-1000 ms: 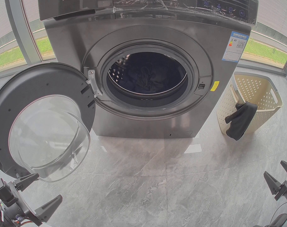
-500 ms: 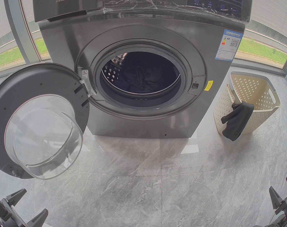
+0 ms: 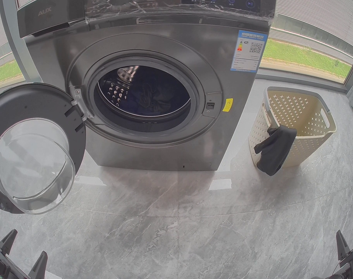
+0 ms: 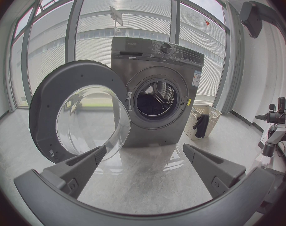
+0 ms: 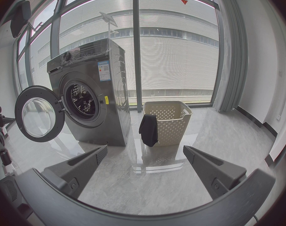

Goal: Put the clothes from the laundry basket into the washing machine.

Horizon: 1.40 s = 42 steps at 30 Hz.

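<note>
Black garment (image 3: 275,154) drapes over the laundry basket (image 3: 295,90) rim, beside the washing machine (image 3: 153,39), door (image 3: 29,101) open | whole view shifted since a second ago: camera swung right, so we judge pickup comes next | left gripper (image 4: 143,147), right gripper (image 5: 144,148): fingers apart, empty.

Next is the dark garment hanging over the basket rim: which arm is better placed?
Right. The garment hangs on the basket, right of the washing machine, straight ahead of the open, empty right gripper. The left gripper sits low on the other side, near the open door.
</note>
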Available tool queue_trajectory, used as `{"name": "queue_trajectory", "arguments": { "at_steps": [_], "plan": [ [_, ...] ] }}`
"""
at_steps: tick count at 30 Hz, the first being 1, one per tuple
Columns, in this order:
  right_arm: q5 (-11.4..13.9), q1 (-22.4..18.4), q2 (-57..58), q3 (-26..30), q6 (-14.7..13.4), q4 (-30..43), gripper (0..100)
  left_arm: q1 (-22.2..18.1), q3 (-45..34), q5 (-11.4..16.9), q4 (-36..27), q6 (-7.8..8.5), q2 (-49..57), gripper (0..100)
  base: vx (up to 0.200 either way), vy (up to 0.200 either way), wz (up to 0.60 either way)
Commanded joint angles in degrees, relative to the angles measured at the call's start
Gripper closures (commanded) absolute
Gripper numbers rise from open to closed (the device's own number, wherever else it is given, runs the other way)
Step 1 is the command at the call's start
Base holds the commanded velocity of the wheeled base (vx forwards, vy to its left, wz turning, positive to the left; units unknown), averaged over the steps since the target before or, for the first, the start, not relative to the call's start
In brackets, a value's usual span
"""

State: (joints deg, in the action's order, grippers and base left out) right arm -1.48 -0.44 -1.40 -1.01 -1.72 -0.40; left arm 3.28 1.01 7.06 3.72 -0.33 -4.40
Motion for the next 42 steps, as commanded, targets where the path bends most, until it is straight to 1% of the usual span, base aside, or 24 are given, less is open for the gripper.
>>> {"name": "queue_trajectory", "arguments": {
  "at_steps": [1,2,3,4,5,7,8,9,10,11,14,16,17,19,24,42],
  "plan": [
    [0.24,-0.09,0.87,0.92,0.22,-0.04,0,-3.46,-1.01,0.15,-0.55,2.09,4.4,0,0.0,0.0,0.0],
    [0.6,-0.09,0.87,0.92,0.31,0.14,0,-3.46,-0.92,-0.82,-0.82,2.35,4.4,0,0.0,0.0,0.0],
    [0.6,-0.09,0.87,0.92,0.66,0.14,0,-3.19,-0.92,-0.99,-0.82,1.65,4.31,0,0.0,0.0,0.0],
    [0.6,-0.09,0.87,0.92,0.84,0.14,0,-3.19,-0.92,-0.91,-0.82,1.56,4.31,0,0.0,0.0,0.0],
    [0.68,-0.09,0.87,0.92,1.02,0.14,0,-3.28,-0.92,-1.17,-0.99,1.65,4.31,0,0.0,0.0,0.0],
    [0.68,-0.09,0.87,0.92,1.02,0.14,0,-3.28,-0.92,-1.96,-1.08,2.35,4.31,0,0.0,0.0,0.0],
    [0.68,-0.09,0.87,0.92,1.02,0.14,0,-3.46,-1.01,-4.33,-3.28,2.7,4.31,0,0.0,0.0,0.0],
    [0.68,-0.09,0.87,0.92,0.93,0.14,0,-3.37,-0.66,-5.83,-4.77,2.17,4.31,0,0.0,0.0,0.0],
    [0.68,-0.09,0.87,1.01,0.93,0.23,0,-3.37,-0.48,-6.88,-5.65,1.47,4.31,0,0.0,0.0,0.0],
    [0.68,-0.18,0.87,0.92,1.02,0.14,0,-3.37,-0.48,-7.15,-5.3,1.3,4.31,0,0.0,0.0,0.0],
    [0.77,-0.18,0.87,1.01,1.28,0.23,0,-3.28,-0.92,-6.88,-3.81,1.21,4.31,0,0.0,0.0,0.0],
    [0.77,-0.18,0.87,1.01,1.28,0.23,0,-3.19,-0.92,-6.44,-3.89,0.59,4.23,0,0.0,0.0,0.0],
    [0.77,-0.18,0.87,1.01,1.46,0.23,0,-3.19,-0.92,-6.27,-3.81,0.59,4.23,0,0.0,0.0,0.0],
    [0.77,-0.18,0.87,0.92,1.54,0.23,0,-3.19,-0.92,-6.27,-3.81,0.94,4.23,0,0.0,-0.2,0.0],
    [0.77,-0.09,0.87,1.01,1.46,0.23,0,-3.19,-0.92,-6.36,-3.89,1.03,4.31,0,0.0,-0.2,0.0],
    [0.68,-0.09,0.87,1.01,0.93,0.23,0,-3.19,-0.92,-6.36,-3.89,1.03,4.31,0,0.0,-0.2,0.0]
  ]
}}
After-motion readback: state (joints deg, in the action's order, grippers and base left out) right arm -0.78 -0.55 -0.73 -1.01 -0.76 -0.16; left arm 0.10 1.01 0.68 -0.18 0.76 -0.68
